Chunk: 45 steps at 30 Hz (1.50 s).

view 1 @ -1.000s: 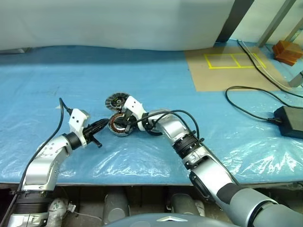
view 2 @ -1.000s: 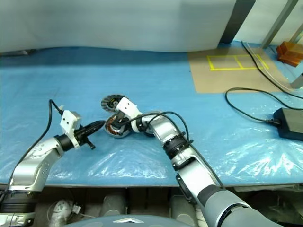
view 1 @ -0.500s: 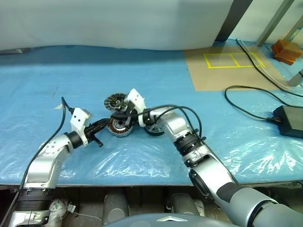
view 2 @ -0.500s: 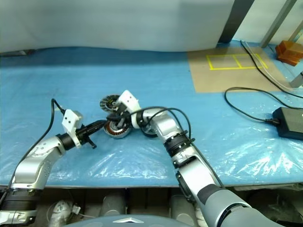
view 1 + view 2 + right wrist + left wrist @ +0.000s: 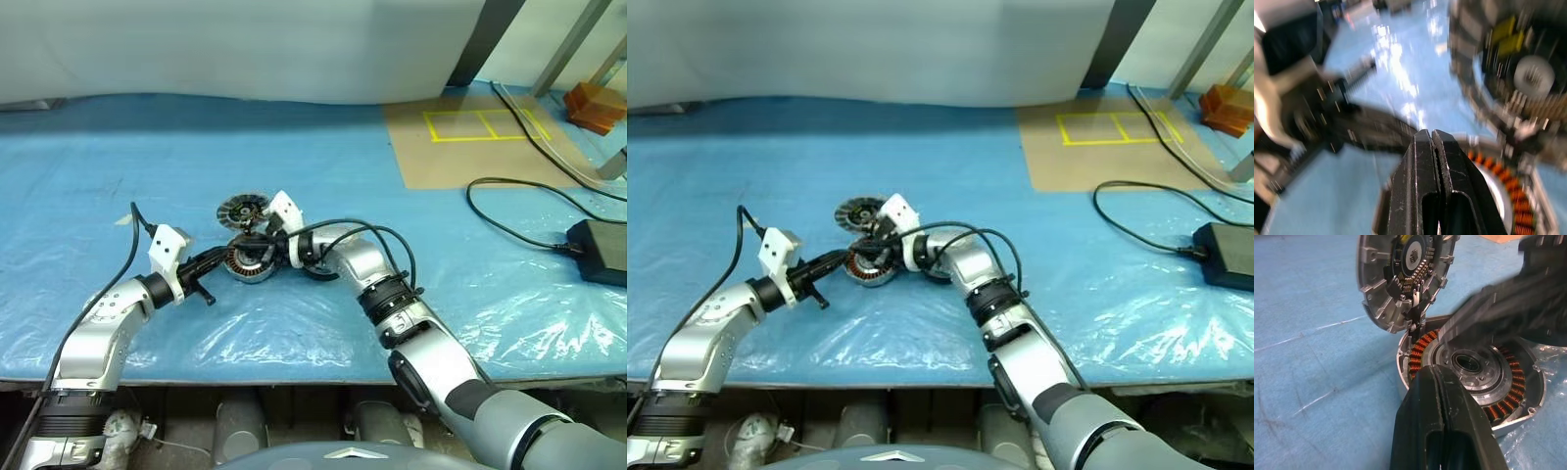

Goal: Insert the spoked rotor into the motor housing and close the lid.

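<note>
- From the head cameras I see the motor housing (image 5: 248, 261) sitting on the blue plastic-covered table (image 5: 294, 166), between my two arms.
- The lid (image 5: 243, 209) sits just behind the housing on the far side; from up here it reads as a ribbed grey disc.
- My left wrist view tells me more: the lid (image 5: 1400, 279) stands tilted up on edge at the housing's rim, its inner face with a pale centre and small parts turned toward the camera, and thin wires run from it down into the housing.
- That same view looks straight into the housing (image 5: 1474, 377), showing the copper-orange windings ringed around a pale hub with a dark bore.
- The left end effector (image 5: 223, 255) has its fingers pressed together and holds nothing; the tip is at the housing's near rim, though I cannot tell if it touches.
- The right end effector (image 5: 253, 238) reaches in from the other side over the housing, fingers also pressed together and empty, as the right wrist view (image 5: 1430, 142) shows clearly.
- In the right wrist view I look past those closed fingers at the windings and the blurred left end effector beyond.
- A dark round part (image 5: 320, 266) lies under my right forearm, mostly hidden; I cannot say whether it is the spoked rotor.
- Off to the right the head views show a black cable (image 5: 509, 211) leading to a black power brick (image 5: 600, 250), and a brown board (image 5: 460, 142) marked with yellow tape.
</note>
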Motion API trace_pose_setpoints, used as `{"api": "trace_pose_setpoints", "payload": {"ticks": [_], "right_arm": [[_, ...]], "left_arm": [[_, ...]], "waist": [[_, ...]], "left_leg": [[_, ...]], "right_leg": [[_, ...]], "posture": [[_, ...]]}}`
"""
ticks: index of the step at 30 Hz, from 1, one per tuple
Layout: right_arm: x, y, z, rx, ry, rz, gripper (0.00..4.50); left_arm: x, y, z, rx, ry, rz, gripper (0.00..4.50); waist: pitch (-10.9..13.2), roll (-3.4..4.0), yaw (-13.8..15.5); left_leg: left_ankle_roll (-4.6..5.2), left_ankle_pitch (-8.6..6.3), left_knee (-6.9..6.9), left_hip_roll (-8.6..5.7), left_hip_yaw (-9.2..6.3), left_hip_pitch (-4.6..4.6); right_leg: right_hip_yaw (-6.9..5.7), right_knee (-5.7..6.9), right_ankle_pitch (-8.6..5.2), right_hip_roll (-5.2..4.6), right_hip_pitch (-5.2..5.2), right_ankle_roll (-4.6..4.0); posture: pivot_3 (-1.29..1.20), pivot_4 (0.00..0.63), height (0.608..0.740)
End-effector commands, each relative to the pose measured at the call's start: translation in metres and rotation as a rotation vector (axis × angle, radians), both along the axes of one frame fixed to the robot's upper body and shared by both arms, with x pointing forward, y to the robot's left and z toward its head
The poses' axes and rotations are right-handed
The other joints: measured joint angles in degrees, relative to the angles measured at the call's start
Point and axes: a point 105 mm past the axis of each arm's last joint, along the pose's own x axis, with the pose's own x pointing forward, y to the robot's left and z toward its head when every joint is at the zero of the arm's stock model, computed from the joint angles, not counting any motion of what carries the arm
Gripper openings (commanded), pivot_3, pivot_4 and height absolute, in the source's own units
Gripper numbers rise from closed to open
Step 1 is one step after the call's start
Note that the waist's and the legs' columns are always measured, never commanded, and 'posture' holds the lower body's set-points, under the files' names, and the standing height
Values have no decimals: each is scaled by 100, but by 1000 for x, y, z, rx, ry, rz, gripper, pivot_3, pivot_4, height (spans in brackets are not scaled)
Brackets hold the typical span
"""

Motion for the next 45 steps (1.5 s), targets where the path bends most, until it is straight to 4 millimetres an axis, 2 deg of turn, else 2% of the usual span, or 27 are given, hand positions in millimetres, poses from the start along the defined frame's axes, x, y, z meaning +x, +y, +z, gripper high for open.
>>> {"api": "trace_pose_setpoints", "payload": {"ticks": [1, 3, 6, 8, 13, 16, 19, 21, 22, 24, 28, 29, 31, 34, 38, 42, 45], "right_arm": [[-10, 10, 15, 16, -48, 61, 22], [-11, 12, -1, -71, -69, 55, 22], [-5, 4, -50, -363, -189, 22, 22], [-4, -4, -70, -468, -205, 21, 22], [3, -3, -48, -332, -109, -19, 22], [6, 2, -13, -131, -61, -21, 22], [6, 3, 12, 17, -6, -11, 22], [4, 3, 24, 80, 21, 6, 22], [2, 4, 23, 75, 19, 17, 22], [-6, 6, 5, -36, -26, 54, 22], [-14, -2, -61, -409, -178, 86, 22], [-14, -4, -69, -440, -180, 79, 22], [-13, -5, -72, -432, -153, 63, 22], [-11, 2, -47, -293, -94, 50, 22], [-9, 2, -12, -113, -58, 58, 22], [-10, -15, 31, 0, -114, 98, 22], [-12, -38, 48, -53, -149, 131, 22]], "left_arm": [[2, -2, 12, -1, -46, -12, 0], [2, -3, 12, -1, -46, -15, 0], [2, -3, 12, 0, -47, -18, 0], [2, -4, 12, -2, -46, -19, 0], [1, -3, 12, 1, -43, -17, 0], [3, -3, 12, 0, -45, -16, 0], [4, -4, 13, -2, -48, -18, 0], [4, -4, 14, -3, -51, -19, 0], [4, -4, 14, -3, -52, -19, 0], [4, -3, 15, -4, -53, -20, 0], [-1, 3, 17, -8, -38, -36, 0], [-3, 5, 17, -7, -32, -40, 0], [-6, 8, 18, -7, -26, -44, 0], [-11, 16, 17, 11, -11, -43, 0], [-13, 17, 20, 15, -14, -47, 0], [-14, 13, 29, 19, -37, -70, 0], [-19, 2, 36, 10, -46, -125, 0]], "waist": [[0, 0, -1], [0, 0, -2], [0, 1, -2], [-1, -1, 6], [-2, 3, 3], [-2, 4, 3], [-1, 3, 6], [-1, 2, 6], [-1, 3, 2], [-1, 2, -2], [-2, 1, 0], [-2, 2, -9], [-4, 1, -12], [-4, 2, -12], [-3, 3, 8], [-1, 1, 27], [-2, -1, 42]], "left_leg": [[0, 0, -2, 1, 0, 1], [0, 0, -7, 1, 0, 3], [-1, 0, -7, 0, 0, 2], [-1, 0, -7, -4, 1, 2], [-1, -1, -14, -4, 1, 30], [0, -1, -12, -4, 2, 29], [0, 0, -11, -4, 1, 18], [0, 0, -11, -3, 1, 11], [0, 0, -11, -3, 1, 11], [0, 0, -15, -2, 1, 11], [-2, 0, -30, 0, 0, 7], [-2, 0, -31, 0, 0, 4], [-4, -1, -35, -3, 2, 14], [-4, -2, -45, -3, 4, 46], [-3, -2, -45, -3, 5, 42], [-3, -1, -39, -2, 3, 18], [-3, -1, -40, -3, 1, 14]], "right_leg": [[-1, -1, 0, 0, 0, 0], [-1, -3, 0, 0, 0, 0], [-2, -4, -2, -1, 0, -3], [-1, -6, -10, -4, 0, -16], [4, -5, -14, -4, 21, -20], [5, -4, -14, -4, 20, -20], [4, -6, -14, -4, 12, -20], [3, -6, -13, -2, 7, -19], [2, -6, -12, -1, 7, -19], [0, -11, -1, 1, 7, 1], [-8, -36, 1, 4, 9, 3], [-8, -44, 1, 4, 10, 4], [-3, -46, 1, 3, 17, 4], [1, -52, -12, 3, 42, -18], [2, -56, -12, 2, 40, -18], [-3, -59, 2, 3, 27, 4], [-8, -62, 6, 3, 27, 12]], "posture": [[0, 150, 740], [0, 150, 740], [0, 150, 740], [0, 150, 740], [0, 150, 740], [0, 150, 740], [0, 150, 740], [0, 150, 740], [0, 150, 740], [0, 150, 740], [0, 150, 740], [0, 150, 740], [0, 150, 740], [0, 150, 740], [0, 150, 740], [0, 150, 740], [0, 150, 740]]}}
